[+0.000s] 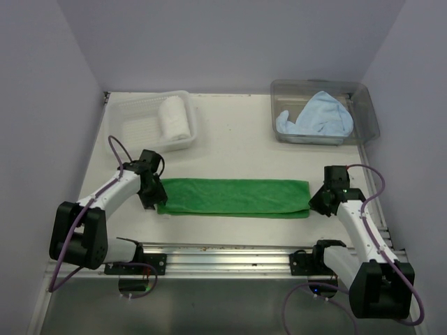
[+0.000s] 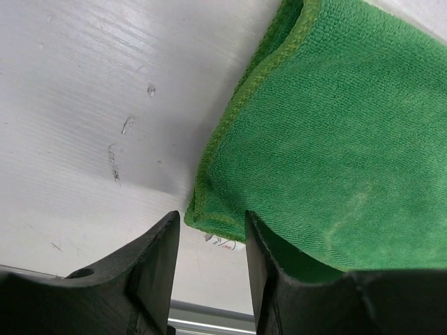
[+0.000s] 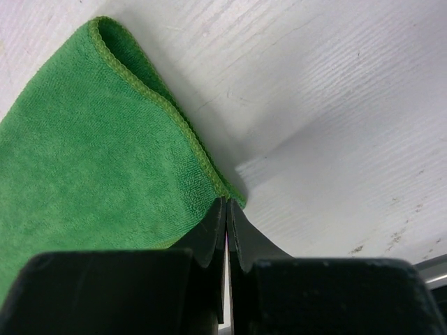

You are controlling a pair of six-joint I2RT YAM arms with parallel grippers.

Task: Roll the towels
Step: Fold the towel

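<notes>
The bright green towel [image 1: 234, 197] lies folded in a long flat strip across the middle of the table. My left gripper [image 1: 152, 199] is at its left end and open; in the left wrist view the towel's near corner [image 2: 335, 139] sits just ahead of the gap between the fingers [image 2: 211, 237]. My right gripper [image 1: 316, 202] is at the right end, shut on the near right corner hem of the towel [image 3: 91, 160], with the tips [image 3: 227, 206] pinched together. The white towel [image 1: 173, 118] lies rolled in the basket. The light blue towel [image 1: 318, 115] lies crumpled in the tub.
The white lattice basket [image 1: 133, 132] stands at the back left and the clear plastic tub [image 1: 367, 112] at the back right. A metal rail [image 1: 223, 251] runs along the near edge between the arm bases. Walls close in the table on three sides.
</notes>
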